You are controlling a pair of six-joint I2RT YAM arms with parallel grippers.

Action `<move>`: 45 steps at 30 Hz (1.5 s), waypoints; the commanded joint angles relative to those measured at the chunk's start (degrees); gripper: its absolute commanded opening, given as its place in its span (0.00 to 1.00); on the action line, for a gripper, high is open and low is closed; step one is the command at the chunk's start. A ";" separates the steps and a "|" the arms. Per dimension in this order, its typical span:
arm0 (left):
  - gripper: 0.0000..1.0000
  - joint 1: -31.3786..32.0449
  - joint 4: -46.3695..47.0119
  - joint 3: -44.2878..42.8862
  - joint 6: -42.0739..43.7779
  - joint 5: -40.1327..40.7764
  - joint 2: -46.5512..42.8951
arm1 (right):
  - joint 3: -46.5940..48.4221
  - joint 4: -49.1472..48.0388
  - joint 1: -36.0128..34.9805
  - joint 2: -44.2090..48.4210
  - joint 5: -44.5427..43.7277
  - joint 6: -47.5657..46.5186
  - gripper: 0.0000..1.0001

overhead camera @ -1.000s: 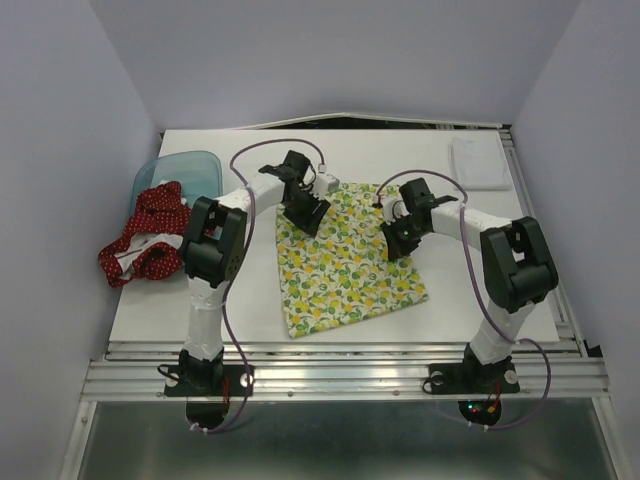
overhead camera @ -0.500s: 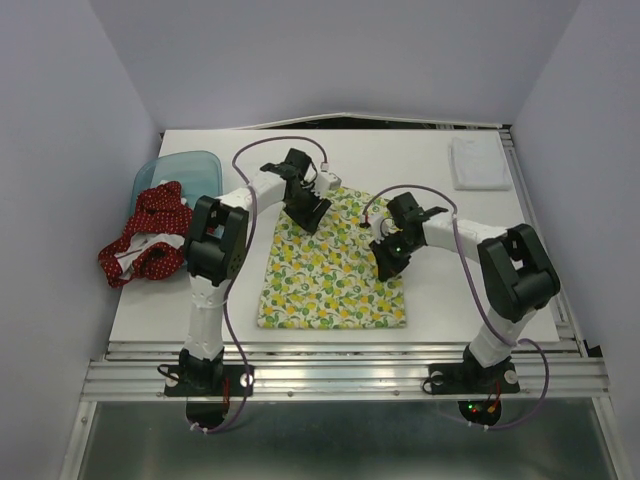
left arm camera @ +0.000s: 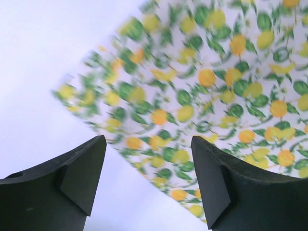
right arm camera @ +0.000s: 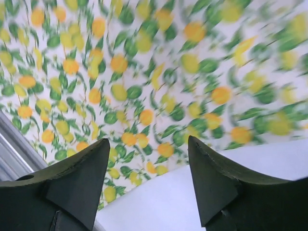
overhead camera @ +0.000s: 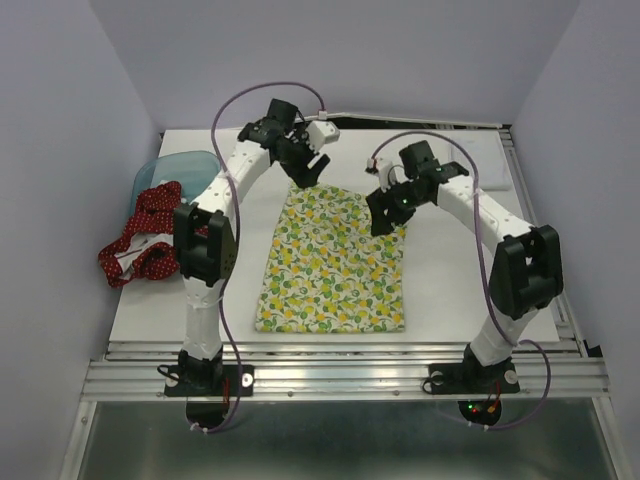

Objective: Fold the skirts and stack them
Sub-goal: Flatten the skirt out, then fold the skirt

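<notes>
Newly lifted left claw (overhead camera: pixel 304 174), right claw (overhead camera: pixel 384 220), flat rectangular lemon-print skirt (overhead camera: pixel 335 265)

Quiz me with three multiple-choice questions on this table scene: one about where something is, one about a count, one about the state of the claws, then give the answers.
1. Where is the red dotted skirt?
A. At the table's left edge, by the blue bin
B. In the far right corner
C. At the near right corner

2. How many skirts show?
A. One
B. Two
C. Three

3. The left claw and right claw are:
A. Both open and empty
B. Both shut on cloth
C. One open, one shut

Answers: 1 A, the overhead view shows it crumpled beside the bin. 2 B, the red one plus the lemon-print skirt lying flat mid-table. 3 A, each wrist view shows spread fingers with nothing between them.
</notes>
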State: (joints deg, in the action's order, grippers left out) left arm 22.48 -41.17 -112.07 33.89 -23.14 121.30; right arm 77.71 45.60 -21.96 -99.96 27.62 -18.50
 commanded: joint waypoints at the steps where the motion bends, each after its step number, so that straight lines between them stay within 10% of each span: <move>1: 0.79 -3.05 -1.03 -11.04 8.20 -3.49 -2.74 | 12.62 -0.25 5.15 -3.37 -0.19 -0.48 0.72; 19: 0.64 -4.81 15.50 -12.65 20.07 -7.27 8.87 | 29.87 -1.75 13.34 -26.24 -3.62 -5.14 0.55; 45: 0.61 -5.34 9.18 -20.91 26.76 -5.08 23.64 | 30.66 1.94 13.34 -31.08 -2.57 -9.62 0.48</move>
State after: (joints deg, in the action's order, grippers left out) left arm 17.52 -29.19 -129.51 58.70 -29.17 145.77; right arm 105.95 46.00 -8.60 -129.86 25.47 -26.48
